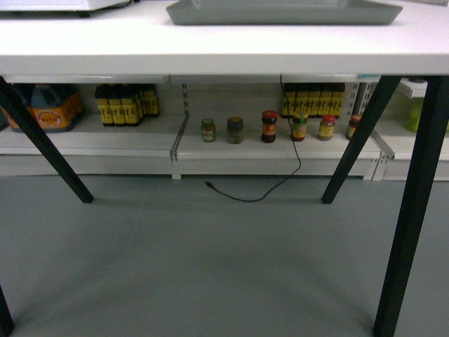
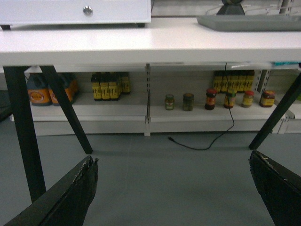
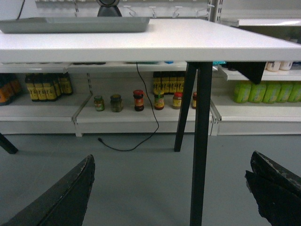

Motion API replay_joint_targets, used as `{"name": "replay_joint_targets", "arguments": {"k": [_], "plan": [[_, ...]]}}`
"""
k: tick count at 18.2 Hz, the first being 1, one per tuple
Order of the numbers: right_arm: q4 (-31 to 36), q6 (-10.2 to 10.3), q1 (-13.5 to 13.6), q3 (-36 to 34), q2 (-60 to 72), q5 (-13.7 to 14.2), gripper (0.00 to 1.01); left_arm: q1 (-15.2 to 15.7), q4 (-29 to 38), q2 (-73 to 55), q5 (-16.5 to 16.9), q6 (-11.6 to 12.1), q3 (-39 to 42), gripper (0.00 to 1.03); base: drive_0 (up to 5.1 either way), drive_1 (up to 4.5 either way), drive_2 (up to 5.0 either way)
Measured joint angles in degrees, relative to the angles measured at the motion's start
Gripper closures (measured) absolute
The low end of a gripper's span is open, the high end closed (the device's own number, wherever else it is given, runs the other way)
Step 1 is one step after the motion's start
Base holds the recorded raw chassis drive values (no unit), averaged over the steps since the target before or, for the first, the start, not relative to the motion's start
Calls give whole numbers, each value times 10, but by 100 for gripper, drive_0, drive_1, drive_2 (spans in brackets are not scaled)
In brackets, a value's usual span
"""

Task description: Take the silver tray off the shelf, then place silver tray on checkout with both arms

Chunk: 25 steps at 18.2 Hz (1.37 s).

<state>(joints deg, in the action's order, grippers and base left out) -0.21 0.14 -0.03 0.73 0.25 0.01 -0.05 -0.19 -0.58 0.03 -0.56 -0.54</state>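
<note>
The silver tray (image 1: 284,12) lies flat on the white checkout (image 1: 210,45), at its far middle-right. It shows at the upper right in the left wrist view, silver tray (image 2: 249,22) on checkout (image 2: 141,40), and at the upper left in the right wrist view, silver tray (image 3: 75,24) on checkout (image 3: 197,37). My left gripper (image 2: 173,160) hangs open below counter height, over the grey floor, holding nothing. My right gripper (image 3: 171,160) is also open and empty, low beside a black table leg (image 3: 202,141). Neither gripper appears in the head view. White shelf boards (image 1: 231,147) run low behind the counter.
Slanted black legs (image 1: 414,203) carry the counter. Jars (image 1: 269,126) and dark bottles (image 1: 126,104) stand on the low shelf, with green bottles (image 3: 263,92) further right. A black cable (image 1: 280,182) hangs down to the floor. A white drawer box (image 2: 75,10) sits on the counter's left.
</note>
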Motion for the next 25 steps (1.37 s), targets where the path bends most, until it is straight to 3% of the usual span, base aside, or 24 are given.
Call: {"name": "replay_joint_targets", "arguments": {"k": [25], "plan": [[-1, -1, 0, 0, 0, 0, 3, 0, -1, 0, -1, 4, 0, 5, 0, 0, 0]]}}
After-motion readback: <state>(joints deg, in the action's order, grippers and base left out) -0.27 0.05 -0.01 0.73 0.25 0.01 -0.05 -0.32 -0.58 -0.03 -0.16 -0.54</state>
